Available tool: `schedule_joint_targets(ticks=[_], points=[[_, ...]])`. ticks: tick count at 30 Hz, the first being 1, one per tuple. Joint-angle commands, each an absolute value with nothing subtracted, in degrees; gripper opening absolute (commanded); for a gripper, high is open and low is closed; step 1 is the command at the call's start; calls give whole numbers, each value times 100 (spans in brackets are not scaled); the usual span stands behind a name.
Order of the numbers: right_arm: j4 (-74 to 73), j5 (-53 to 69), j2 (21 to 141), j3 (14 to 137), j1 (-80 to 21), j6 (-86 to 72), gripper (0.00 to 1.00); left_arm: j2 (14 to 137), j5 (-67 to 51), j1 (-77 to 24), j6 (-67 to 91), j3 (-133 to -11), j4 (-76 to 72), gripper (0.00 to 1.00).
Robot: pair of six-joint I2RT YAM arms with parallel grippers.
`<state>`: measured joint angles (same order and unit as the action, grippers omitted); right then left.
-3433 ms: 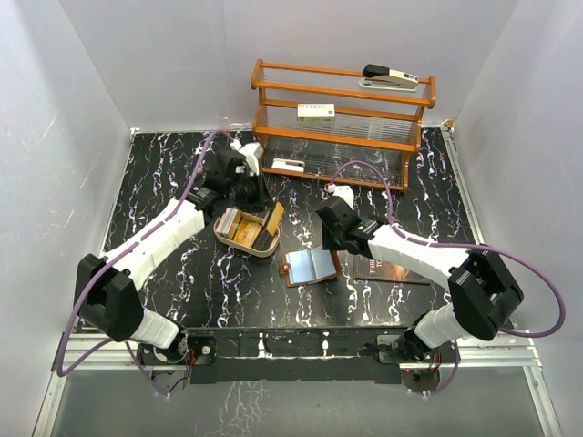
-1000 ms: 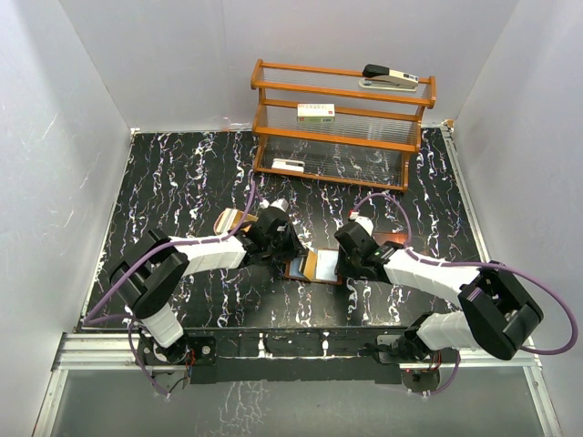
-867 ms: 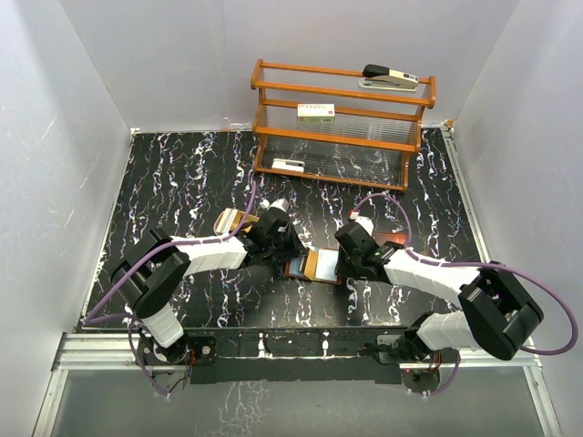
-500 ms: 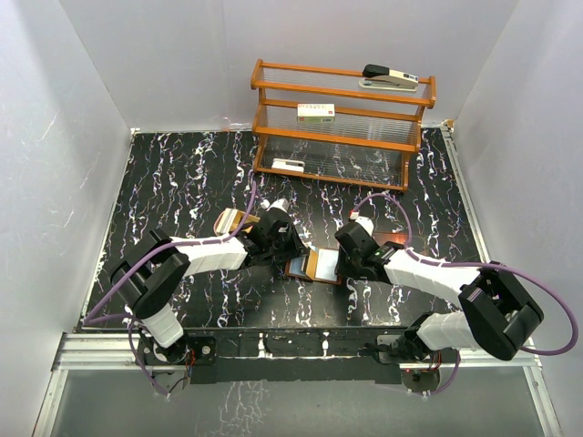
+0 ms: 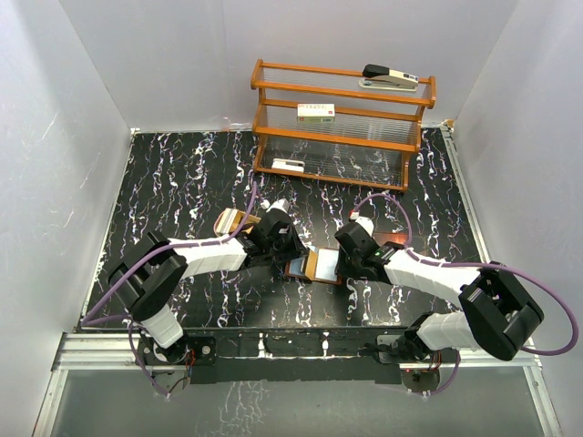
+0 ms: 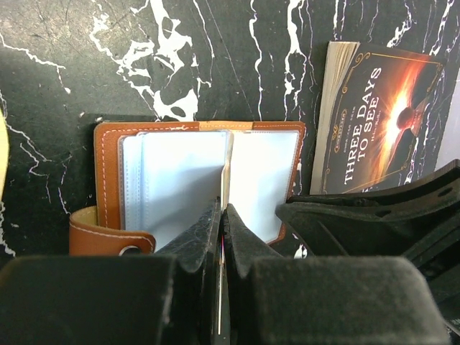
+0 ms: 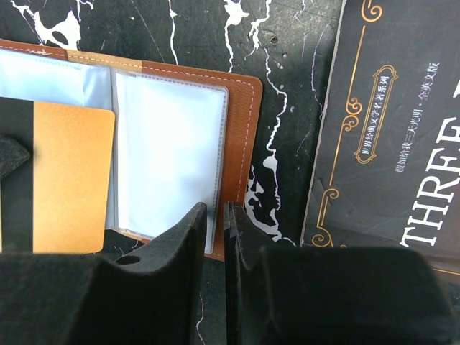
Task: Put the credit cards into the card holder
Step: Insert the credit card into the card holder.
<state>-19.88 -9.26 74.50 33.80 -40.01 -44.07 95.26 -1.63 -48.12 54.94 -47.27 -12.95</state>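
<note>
Open brown leather bifold wallet (image 6: 108, 172) toward black marble worktop's (image 5: 182, 173) front edge. L claw (image 6: 221, 212) pinches gold-orange plastic card (image 7: 72, 180) over it; R claw (image 7: 215, 208) narrow, grip unclear.

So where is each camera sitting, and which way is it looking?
Top camera: high up behind the arms, looking down at the table; both whole arms show, with the left claw and the right claw.
Left wrist camera: on the left arm, looking along its claw at the open card holder and a book; its shut fingers show.
Right wrist camera: on the right arm, looking down past its own fingers at the card holder and the gold card.
Shared: both wrist views show the card holder and the book.
</note>
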Motion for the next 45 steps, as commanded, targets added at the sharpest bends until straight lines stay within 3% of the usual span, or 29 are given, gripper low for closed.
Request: schedule_joint_targets(ticks=[1, 15, 45], points=[[-2047, -1063, 7335, 3292, -4008, -4459, 15, 9021, 267, -4912, 5257, -4903, -1070, 0], [-2026, -1061, 7334, 3287, -4001, -4457, 15, 9369, 38, -4927, 5230, -4649, -1865, 0], [-2001, -1099, 7391, 3248, -4007, -4488, 15, 10047, 382, -4922, 4886, -4958, -1141, 0]])
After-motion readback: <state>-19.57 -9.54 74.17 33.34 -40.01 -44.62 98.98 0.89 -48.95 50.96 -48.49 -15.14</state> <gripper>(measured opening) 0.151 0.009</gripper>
